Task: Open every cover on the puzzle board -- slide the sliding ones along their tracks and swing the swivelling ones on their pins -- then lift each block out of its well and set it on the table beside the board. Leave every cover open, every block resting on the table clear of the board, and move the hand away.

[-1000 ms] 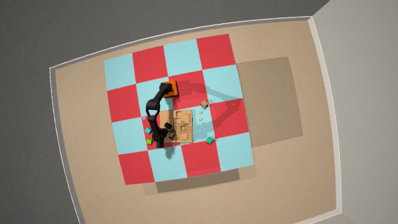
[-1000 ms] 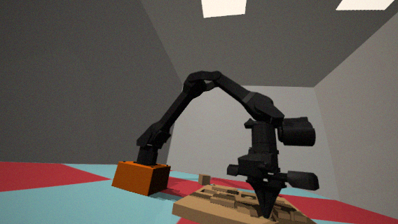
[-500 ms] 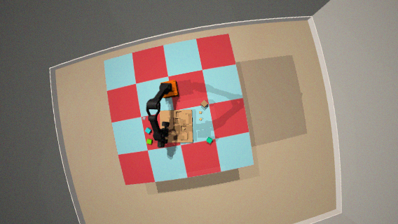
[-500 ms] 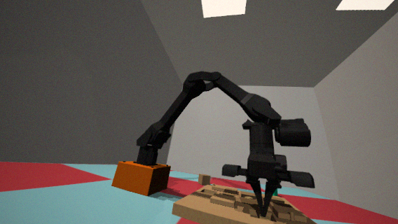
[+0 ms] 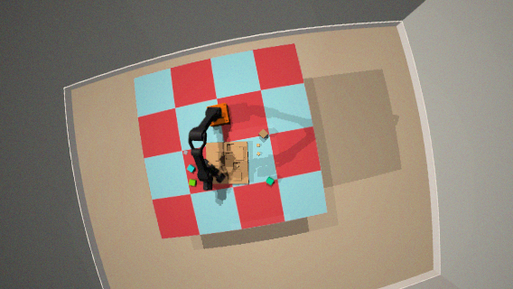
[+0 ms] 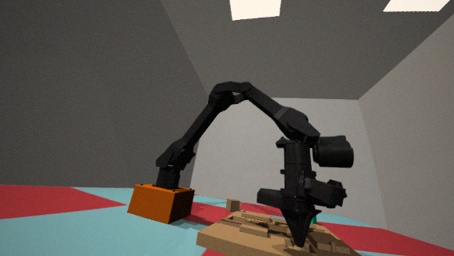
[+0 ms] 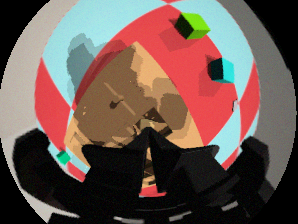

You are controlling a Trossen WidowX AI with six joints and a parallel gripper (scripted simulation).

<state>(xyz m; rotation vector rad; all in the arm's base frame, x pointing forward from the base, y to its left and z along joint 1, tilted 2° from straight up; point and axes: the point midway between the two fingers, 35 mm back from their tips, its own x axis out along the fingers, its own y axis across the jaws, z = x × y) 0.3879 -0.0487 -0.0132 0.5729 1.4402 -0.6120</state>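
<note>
The tan puzzle board (image 5: 214,151) (image 6: 217,242) (image 7: 143,64) lies on the checkered table, with covers and recesses in its top. My gripper (image 6: 300,245) (image 7: 148,129) is shut and empty, pointing down, tips low at the board's top beside a small raised tan piece (image 7: 145,123). A lime block (image 5: 192,182) (image 7: 194,26) and a cyan block (image 5: 191,168) (image 7: 222,70) rest on the table left of the board in the top view. A teal block (image 5: 270,181) (image 7: 63,157) rests to its right. The arm and shadow hide part of the board; cover positions there are unclear.
A tan cube (image 5: 263,134) (image 6: 232,205) stands off the board's upper right corner in the top view. Two small tan pieces (image 5: 258,145) lie below it. A small pale piece (image 5: 185,153) lies left of the board. The orange arm base (image 5: 220,114) (image 6: 157,203) stands behind the board.
</note>
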